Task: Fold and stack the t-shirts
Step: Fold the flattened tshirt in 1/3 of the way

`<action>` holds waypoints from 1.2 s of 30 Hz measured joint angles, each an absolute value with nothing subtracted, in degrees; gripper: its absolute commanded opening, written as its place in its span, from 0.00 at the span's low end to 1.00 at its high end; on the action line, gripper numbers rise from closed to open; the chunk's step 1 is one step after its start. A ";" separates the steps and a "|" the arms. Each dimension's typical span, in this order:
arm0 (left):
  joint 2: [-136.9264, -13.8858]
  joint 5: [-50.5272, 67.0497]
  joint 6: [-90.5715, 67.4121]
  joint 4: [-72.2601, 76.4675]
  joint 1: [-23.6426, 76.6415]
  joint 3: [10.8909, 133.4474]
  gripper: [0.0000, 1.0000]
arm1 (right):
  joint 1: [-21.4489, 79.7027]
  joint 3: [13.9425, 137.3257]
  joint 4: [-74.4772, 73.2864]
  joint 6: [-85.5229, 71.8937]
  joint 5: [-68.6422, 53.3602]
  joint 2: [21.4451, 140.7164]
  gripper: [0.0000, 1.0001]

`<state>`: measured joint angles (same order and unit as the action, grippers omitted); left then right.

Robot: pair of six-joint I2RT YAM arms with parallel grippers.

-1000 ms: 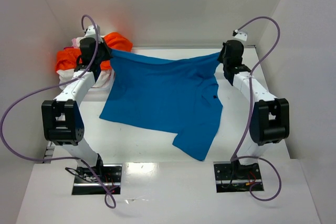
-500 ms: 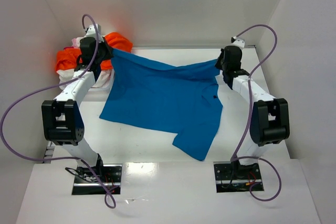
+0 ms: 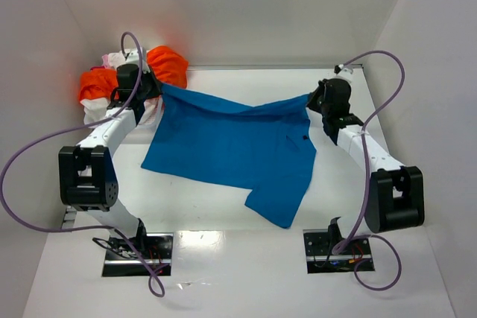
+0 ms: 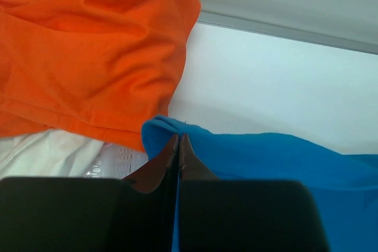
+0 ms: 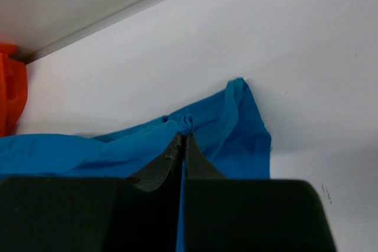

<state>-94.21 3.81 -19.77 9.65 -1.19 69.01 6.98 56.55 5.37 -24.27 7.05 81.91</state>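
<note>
Right arm has swung outward; my right hand (image 3: 313, 99) now sits nearer. It is clamped on the far-right corner of the bright blue cloth t-shirt (image 3: 231, 143), my left hand (image 3: 156, 88) on its far-left corner. The shirt sags mid-counter (image 3: 209, 214), with a crumpled orange cloth t-shirt (image 3: 168, 61) far left.

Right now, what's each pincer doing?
Left pincer: shut on the blue shirt.
Right pincer: shut on the blue shirt too.
</note>
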 measured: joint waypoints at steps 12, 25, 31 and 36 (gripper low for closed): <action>-91.94 3.77 -19.79 8.93 -1.19 67.05 0.00 | 8.08 44.42 3.57 -33.50 6.15 75.18 0.00; -92.03 4.01 -19.79 7.68 -1.19 67.05 0.00 | 13.39 38.26 0.71 -42.22 5.85 68.20 0.00; -92.40 4.19 -19.79 7.44 -1.19 67.07 0.00 | 13.39 36.86 -1.50 -44.34 6.74 66.11 0.03; -92.60 4.19 -19.79 7.25 -1.19 67.09 0.00 | 13.39 36.01 -2.74 -45.15 6.66 66.19 0.17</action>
<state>-92.60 4.19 -19.79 7.25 -1.19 67.09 13.39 36.01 -2.74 -45.15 6.66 66.19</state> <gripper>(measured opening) 0.006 0.061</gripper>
